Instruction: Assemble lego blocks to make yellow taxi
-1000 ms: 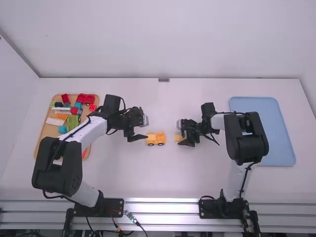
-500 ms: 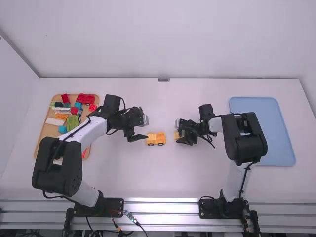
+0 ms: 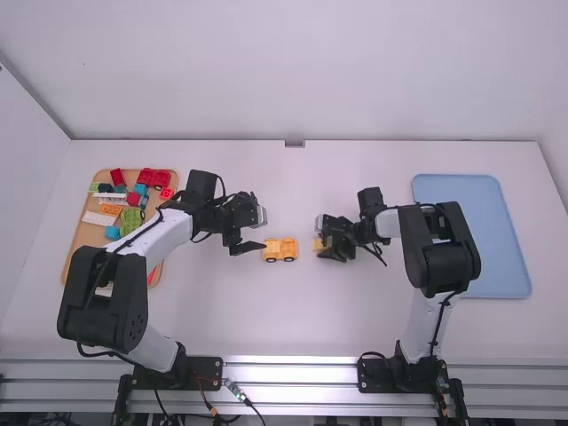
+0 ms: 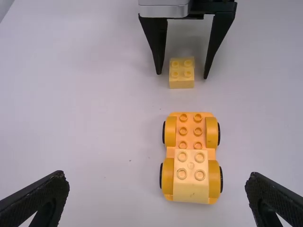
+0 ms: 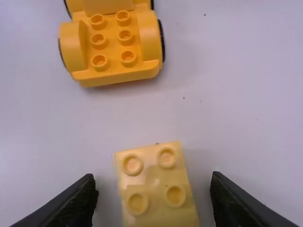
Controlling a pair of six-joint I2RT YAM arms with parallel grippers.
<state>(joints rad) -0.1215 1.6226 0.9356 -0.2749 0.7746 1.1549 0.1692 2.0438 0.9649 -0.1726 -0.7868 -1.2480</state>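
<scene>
Orange-yellow plastic wheeled car base [image 4: 184,138] sat mid-table, black left gripper [image 3: 247,238] at its nine o'clock, fingers spread wide and empty, pale-yellow studded plastic block [image 4: 182,82] at the car's three, black right gripper [image 3: 327,243] parted around it, touching neither side, flat blue rectangular tray [image 3: 475,235] farther at three.

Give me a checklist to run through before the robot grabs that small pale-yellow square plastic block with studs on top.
1. Block lies between the right gripper's fingers: ok.
2. Right gripper open, with a gap on both sides of the block: ok.
3. Block gripped firmly: not ok, neither finger touches it.
4. Orange-yellow plastic car base has room for another block: ok, six studs are bare.
5. Light-yellow block already on the car's other end: ok, though whether it is pressed fully down: cannot tell.
6. Left gripper empty: ok, its fingers are open.
</scene>
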